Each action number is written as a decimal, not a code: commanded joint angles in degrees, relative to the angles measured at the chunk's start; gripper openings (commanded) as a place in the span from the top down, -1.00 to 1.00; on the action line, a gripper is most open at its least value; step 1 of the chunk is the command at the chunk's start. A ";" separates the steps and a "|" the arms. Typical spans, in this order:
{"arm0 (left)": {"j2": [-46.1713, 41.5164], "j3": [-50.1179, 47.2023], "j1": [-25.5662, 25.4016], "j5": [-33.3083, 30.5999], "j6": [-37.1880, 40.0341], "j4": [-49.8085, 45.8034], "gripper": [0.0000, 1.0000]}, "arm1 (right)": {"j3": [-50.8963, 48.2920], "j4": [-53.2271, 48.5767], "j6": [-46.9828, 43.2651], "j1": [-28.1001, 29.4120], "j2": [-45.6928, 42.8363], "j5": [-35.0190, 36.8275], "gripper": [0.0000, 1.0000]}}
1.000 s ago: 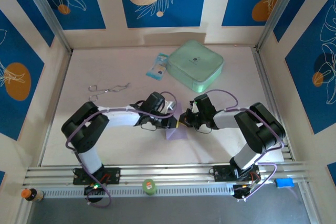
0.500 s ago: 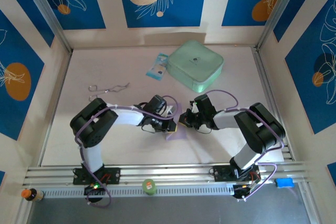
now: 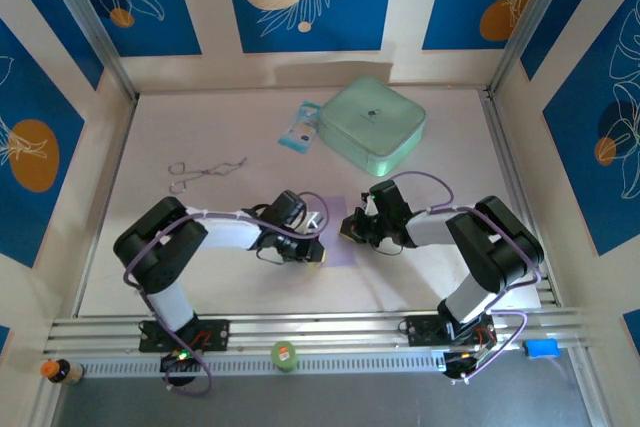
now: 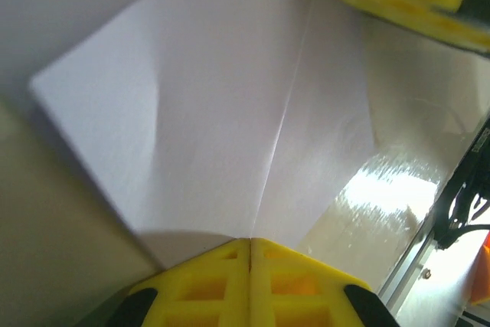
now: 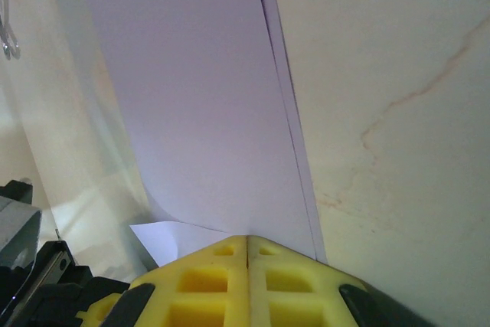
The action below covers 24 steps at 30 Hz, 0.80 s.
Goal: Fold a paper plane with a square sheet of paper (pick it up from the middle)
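The square sheet of paper (image 3: 337, 245) is pale lavender and lies between my two grippers at the table's middle. My left gripper (image 3: 318, 251) is shut at its lower left edge. In the left wrist view the paper (image 4: 214, 112) fans out from the closed jaws of that gripper (image 4: 249, 241), with a crease running straight into their seam. My right gripper (image 3: 347, 231) is shut on the sheet's right side. In the right wrist view the paper (image 5: 199, 97) curves up into the shut right gripper (image 5: 247, 239), a folded edge along its right and a lower flap (image 5: 168, 239) showing.
A mint-green case (image 3: 374, 125) and a blue-white packet (image 3: 299, 128) sit at the back. A metal tool with ring handles lies to the left. An aluminium rail (image 3: 330, 332) with a green knob (image 3: 285, 355) runs along the front edge.
My left gripper, still shut, has drawn back down and to the left. The paper now spreads wider between the grippers. The right arm has held its place.
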 commanded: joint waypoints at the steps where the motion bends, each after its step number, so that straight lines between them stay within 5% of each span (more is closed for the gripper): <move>1: -1.78 -3.23 0.06 -1.15 1.07 -5.21 0.93 | -1.90 -5.13 0.08 -0.14 0.07 2.66 1.00; 15: -9.21 -2.03 0.05 -1.23 1.67 -5.20 0.95 | -1.86 -4.62 0.20 -0.12 -0.37 2.00 1.00; 24: -2.04 4.63 0.11 -2.42 1.54 -4.58 0.87 | -1.66 -3.93 0.27 -0.12 -0.66 1.68 1.00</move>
